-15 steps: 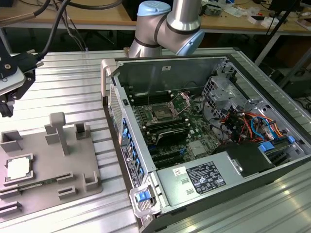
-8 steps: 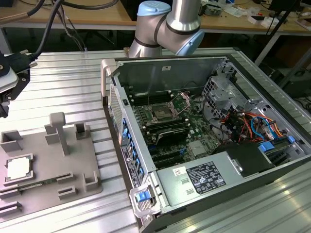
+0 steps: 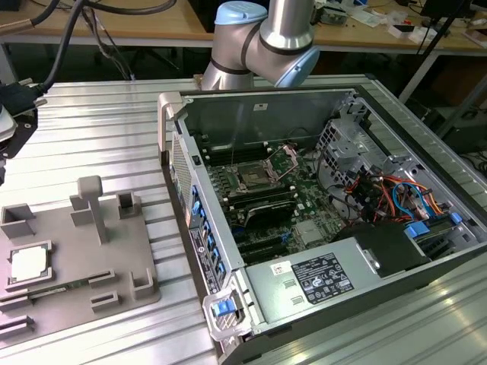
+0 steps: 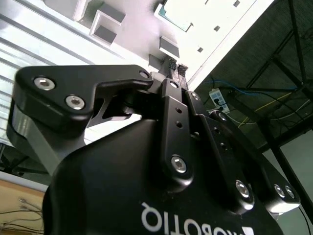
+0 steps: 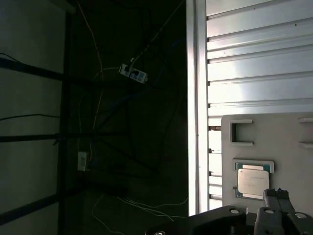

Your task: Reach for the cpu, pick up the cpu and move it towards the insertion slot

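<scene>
Grey plate (image 3: pixel 72 262) held the chip (image 3: pixel 30 264), exterior view's left | I saw the gripper (image 5: pixel 277 193) closed, empty, near the chip | socket (image 3: pixel 251 180) sat well apart inside the computer case (image 3: pixel 266 114).

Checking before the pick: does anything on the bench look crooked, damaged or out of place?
Nothing stands out. The cpu lies flat and square in its recess on the grey fixture, with the gripper nearby, not touching it. In the open computer case, the insertion slot looks bare and undamaged.
</scene>
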Motion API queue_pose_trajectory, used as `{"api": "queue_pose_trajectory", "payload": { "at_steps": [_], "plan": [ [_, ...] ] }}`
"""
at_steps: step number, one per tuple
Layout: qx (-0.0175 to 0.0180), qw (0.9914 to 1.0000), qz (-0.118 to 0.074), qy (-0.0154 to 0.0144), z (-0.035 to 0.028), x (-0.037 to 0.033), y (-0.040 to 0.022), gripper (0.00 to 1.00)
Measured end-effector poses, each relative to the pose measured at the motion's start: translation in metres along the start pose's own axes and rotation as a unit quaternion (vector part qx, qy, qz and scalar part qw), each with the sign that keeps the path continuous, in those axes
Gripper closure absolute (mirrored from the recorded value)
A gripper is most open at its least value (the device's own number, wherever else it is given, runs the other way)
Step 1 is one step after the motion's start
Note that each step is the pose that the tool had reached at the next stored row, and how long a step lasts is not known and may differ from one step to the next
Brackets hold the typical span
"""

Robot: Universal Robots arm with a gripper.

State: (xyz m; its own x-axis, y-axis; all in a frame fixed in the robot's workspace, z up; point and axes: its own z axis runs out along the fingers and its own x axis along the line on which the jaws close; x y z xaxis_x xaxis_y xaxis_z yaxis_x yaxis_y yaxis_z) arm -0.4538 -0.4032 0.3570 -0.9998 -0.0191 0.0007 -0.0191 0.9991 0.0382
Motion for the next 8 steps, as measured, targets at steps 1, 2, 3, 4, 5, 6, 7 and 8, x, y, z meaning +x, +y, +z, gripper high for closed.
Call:
{"api": "queue_pose_trajectory", "payload": {
  "at_steps": [1,2,3,4,5,6,7,8],
  "plan": [
    [0.0000,1.00000,0.000,0.0000,0.0000,0.0018,-0.0001,0.89],
    [0.0000,1.00000,0.000,0.0000,0.0000,0.0032,-0.0002,0.89],
    [0.0000,1.00000,0.000,0.0000,0.0000,0.0034,-0.0002,0.89],
    [0.0000,1.00000,0.000,0.0000,0.0000,0.0034,-0.0002,0.89],
    [0.0000,1.00000,0.000,0.0000,0.0000,0.0036,-0.0001,0.89],
    [0.0000,1.00000,0.000,0.0000,0.0000,0.0037,-0.0001,0.89],
    [0.0000,1.00000,0.000,0.0000,0.0000,0.0037,-0.0001,0.89],
    [0.0000,1.00000,0.000,0.0000,0.0000,0.0038,-0.0001,0.89]
  ]
}}
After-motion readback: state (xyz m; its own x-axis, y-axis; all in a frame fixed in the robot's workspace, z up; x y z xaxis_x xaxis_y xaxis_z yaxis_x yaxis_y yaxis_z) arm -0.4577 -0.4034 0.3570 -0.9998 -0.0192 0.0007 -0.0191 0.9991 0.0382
